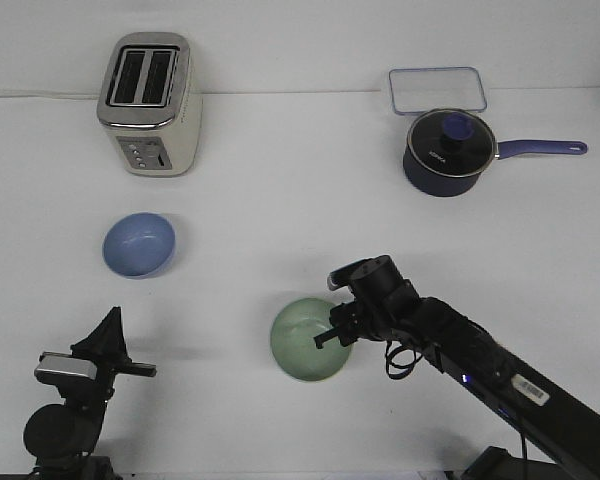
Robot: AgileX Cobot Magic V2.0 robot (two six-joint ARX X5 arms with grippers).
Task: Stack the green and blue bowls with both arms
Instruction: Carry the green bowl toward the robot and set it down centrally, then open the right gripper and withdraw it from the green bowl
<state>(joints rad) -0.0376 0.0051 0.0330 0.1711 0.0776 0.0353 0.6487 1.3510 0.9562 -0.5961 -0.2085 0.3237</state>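
Observation:
The pale green bowl point(302, 342) is at the front centre of the scene. The light blue bowl point(138, 244) sits to the left, in front of the toaster, well apart from the green one. My right gripper point(332, 332) is at the green bowl's right rim, with one fingertip point(322, 343) reaching inside the bowl. Its other finger is hidden, so I cannot tell whether it grips the rim. My left gripper point(111, 322) points up at the front left, its fingers together and empty, below the blue bowl and clear of it.
A cream toaster point(150, 103) stands at the back left. A dark navy saucepan point(448, 152) with a purple handle stands at the back right, with a clear lidded container point(435, 90) behind it.

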